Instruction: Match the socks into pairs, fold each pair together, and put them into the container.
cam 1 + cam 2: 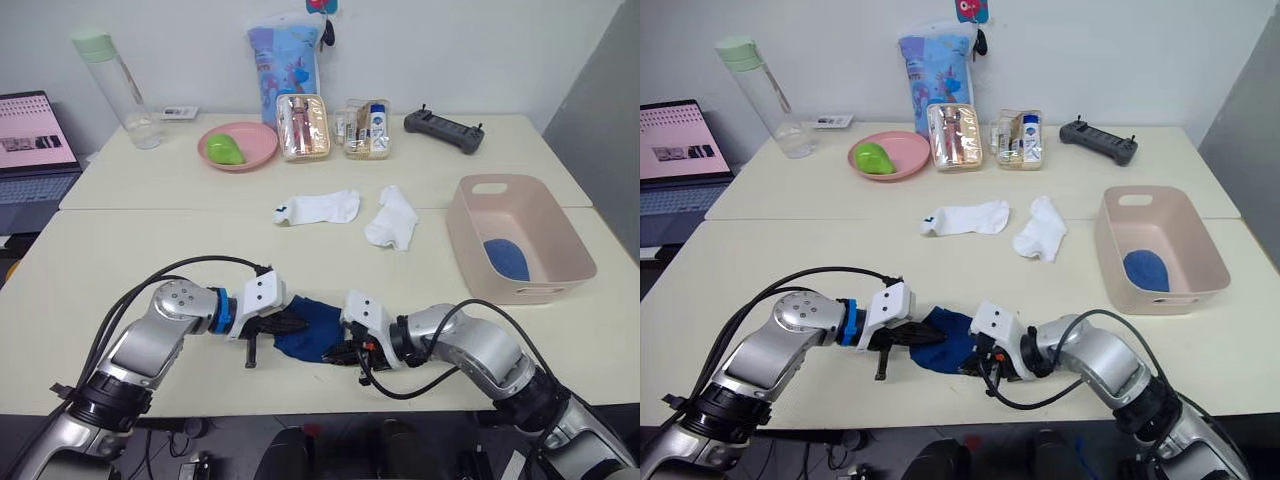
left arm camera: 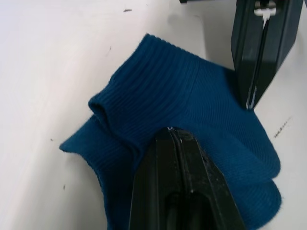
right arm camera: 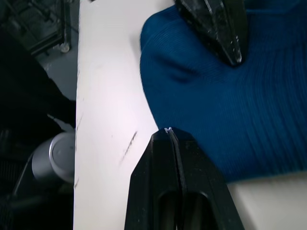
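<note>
Fig.: fold step. Left pincer (image 1: 272, 322) & right pincer (image 1: 345, 350), both closed, empty, press blue socks (image 1: 305, 325) on bench (image 1: 120, 260) front edge. Next: grip, carry to container (image 1: 520, 235).

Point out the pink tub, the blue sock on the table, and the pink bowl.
pink tub (image 1: 559, 222), left eye view, far right rim
blue sock (image 1: 306, 322), left eye view, middle of fabric
pink bowl (image 1: 262, 140), left eye view, bare part inside, beside the green fruit

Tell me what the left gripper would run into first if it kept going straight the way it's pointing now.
Almost at once, the blue sock: the left gripper, fingers shut, already lies over its folds. Just past the sock the right gripper points back at it, though the depth between them is hard to judge.
</note>
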Tool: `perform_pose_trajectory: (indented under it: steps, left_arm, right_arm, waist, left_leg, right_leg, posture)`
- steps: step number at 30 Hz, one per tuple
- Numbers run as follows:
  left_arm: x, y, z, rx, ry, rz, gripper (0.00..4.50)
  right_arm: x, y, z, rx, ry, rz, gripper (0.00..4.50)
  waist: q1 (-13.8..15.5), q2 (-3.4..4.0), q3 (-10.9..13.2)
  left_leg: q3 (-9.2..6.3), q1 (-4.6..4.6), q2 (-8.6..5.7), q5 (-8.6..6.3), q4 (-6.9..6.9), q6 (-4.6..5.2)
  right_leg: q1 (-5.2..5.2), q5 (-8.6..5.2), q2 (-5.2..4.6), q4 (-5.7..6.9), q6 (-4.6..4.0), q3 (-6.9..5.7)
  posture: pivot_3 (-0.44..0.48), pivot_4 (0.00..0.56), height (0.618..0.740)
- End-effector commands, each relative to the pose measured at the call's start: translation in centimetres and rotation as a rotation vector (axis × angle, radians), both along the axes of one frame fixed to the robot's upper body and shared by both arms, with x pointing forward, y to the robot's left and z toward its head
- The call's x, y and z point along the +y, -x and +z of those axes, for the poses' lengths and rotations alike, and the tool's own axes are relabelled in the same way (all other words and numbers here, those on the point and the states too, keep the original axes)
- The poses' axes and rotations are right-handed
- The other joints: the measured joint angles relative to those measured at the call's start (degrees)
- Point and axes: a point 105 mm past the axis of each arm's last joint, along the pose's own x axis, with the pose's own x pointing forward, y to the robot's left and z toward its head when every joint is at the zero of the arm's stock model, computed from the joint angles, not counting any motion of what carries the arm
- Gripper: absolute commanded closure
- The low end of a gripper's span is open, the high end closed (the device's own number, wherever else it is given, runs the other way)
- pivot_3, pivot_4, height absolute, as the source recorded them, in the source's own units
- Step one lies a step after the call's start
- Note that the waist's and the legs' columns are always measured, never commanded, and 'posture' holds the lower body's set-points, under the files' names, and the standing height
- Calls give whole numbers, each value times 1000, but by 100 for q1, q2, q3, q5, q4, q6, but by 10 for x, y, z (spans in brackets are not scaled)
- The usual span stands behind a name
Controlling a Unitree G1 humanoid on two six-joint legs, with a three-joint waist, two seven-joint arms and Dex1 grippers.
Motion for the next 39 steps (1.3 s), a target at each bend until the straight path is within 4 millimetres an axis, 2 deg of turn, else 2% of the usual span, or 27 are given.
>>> perform_pose_trajectory:
  steps: [1,4,7,10,15,18,19,22,25,31,34,39]
  left_arm:
    - [7,-2,0,-20,-19,23,4500]
    - [13,-1,5,-32,-7,19,4500]
    - [12,-6,29,-81,73,29,4500]
    - [7,0,46,-101,83,-35,4500]
    - [5,7,31,-74,28,-85,4500]
    - [0,3,14,-63,12,-72,4500]
    - [1,1,6,-69,-9,-72,4500]
    - [7,-1,-9,-67,-50,-65,4500]
    - [18,3,-18,-43,-100,-76,4500]
    - [21,8,-15,-25,-92,-73,4500]
    - [22,8,-13,-22,-88,-61,4500]
    - [23,6,-10,-22,-92,-55,4500]
  right_arm:
    - [-8,5,-2,-3,15,11,4474]
    - [-21,4,18,-44,-25,-5,4474]
    - [-28,5,42,-61,-98,-40,4474]
    - [-36,0,52,-82,-142,-117,4474]
    - [-44,-4,55,-84,-177,-211,4474]
    - [-43,-23,57,-172,-164,-349,4474]
    - [-44,-29,51,-84,-148,-401,4474]
    - [-41,-23,42,90,-129,-383,4474]
    - [-38,-25,48,156,-190,-398,3892]
    - [-27,-12,41,354,-183,-376,1720]
    - [-19,-12,28,441,-152,-410,669]
    - [-1,-15,23,510,-174,-420,669]
  waist:
    - [5,-1,-1]
    - [7,-1,-1]
    - [5,-2,0]
    - [6,-2,0]
    - [13,-2,0]
    - [9,-2,0]
    - [6,-2,0]
    - [3,-2,0]
    - [12,-2,-1]
    - [-22,2,-3]
    - [-22,3,-3]
    - [-21,3,-4]
  left_leg:
    - [0,0,0,0,0,0]
    - [-1,0,0,0,0,0]
    - [-1,-2,0,0,1,0]
    - [-8,-2,3,0,0,0]
    - [0,-4,-1,0,-1,0]
    - [0,-1,-1,0,-1,0]
    - [-1,-2,0,0,-1,0]
    - [3,-1,0,0,-1,0]
    - [-1,-2,0,0,-2,0]
    - [2,9,2,0,-6,1]
    - [1,9,5,0,-7,1]
    - [2,8,4,0,-7,1]
  right_leg:
    - [1,0,-1,-1,0,0]
    - [1,0,-1,-1,0,0]
    - [0,0,-2,0,0,0]
    - [0,0,-1,1,0,-6]
    - [1,0,-3,-4,0,1]
    - [1,0,-2,1,0,1]
    - [1,0,-2,2,0,0]
    - [-1,1,0,5,-1,4]
    - [1,0,-2,-2,-1,1]
    - [2,0,1,6,-1,6]
    - [1,0,4,6,-1,4]
    - [1,0,4,6,-1,7]
  posture:
    - [0,150,733]
    - [0,150,733]
    - [0,150,733]
    - [0,150,733]
    - [0,150,733]
    - [0,150,733]
    - [0,150,733]
    - [0,150,733]
    - [0,150,733]
    - [0,150,733]
    - [0,150,733]
    - [0,150,733]
